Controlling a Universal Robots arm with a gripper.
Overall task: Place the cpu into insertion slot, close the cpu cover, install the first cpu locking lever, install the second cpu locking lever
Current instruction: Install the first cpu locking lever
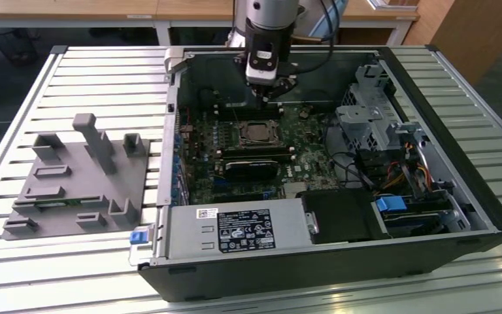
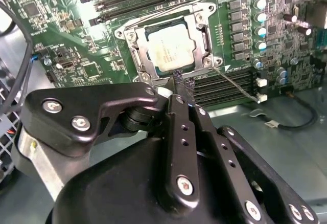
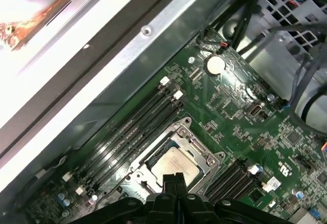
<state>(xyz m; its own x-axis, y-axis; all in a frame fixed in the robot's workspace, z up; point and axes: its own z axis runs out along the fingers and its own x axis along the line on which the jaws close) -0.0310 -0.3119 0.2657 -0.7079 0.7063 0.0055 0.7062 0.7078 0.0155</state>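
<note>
Cpu point(image 2: 171, 47) flat in the slot point(image 2: 144, 51), dull silver top up, near the middle of the green board point(image 1: 308, 176) in the exterior view. Metal cover point(image 2: 134, 58) down around the chip, framing its edges, with screws at the corners. Thin wire lever point(image 2: 236, 83) slanting out from one corner of the slot, across the memory slots point(image 2: 209, 93) beside it; hard to tell whether latched. More long black memory slots on the opposite side of the slot, seen in both wrist views.

Fingers point(image 2: 180, 112) closed, tip against tip, nothing visible between them. Tips just beside the edge of the cover, near the corner with the lever; touching or not, cannot tell.

In the exterior view, arm point(image 1: 268, 26) reaching down from above into the open case point(image 1: 321, 275), with the fingers low over the board, just beyond the cpu. Case lying on its side on the desk point(image 1: 102, 78) of pale slats. Inside the case: silver power supply point(image 1: 233, 230) with a label along the near wall, metal drive cage point(image 1: 368, 124) at the exterior view's right, coloured cables point(image 1: 401, 175) beside it, a blue tab point(image 1: 392, 204). Round coin battery point(image 3: 214, 64) on the board in the first wrist view, well apart from the slot. On the desk, at the exterior view's left of the case, grey fixture point(image 1: 76, 176) with upright posts and pockets, apart from the case
</note>
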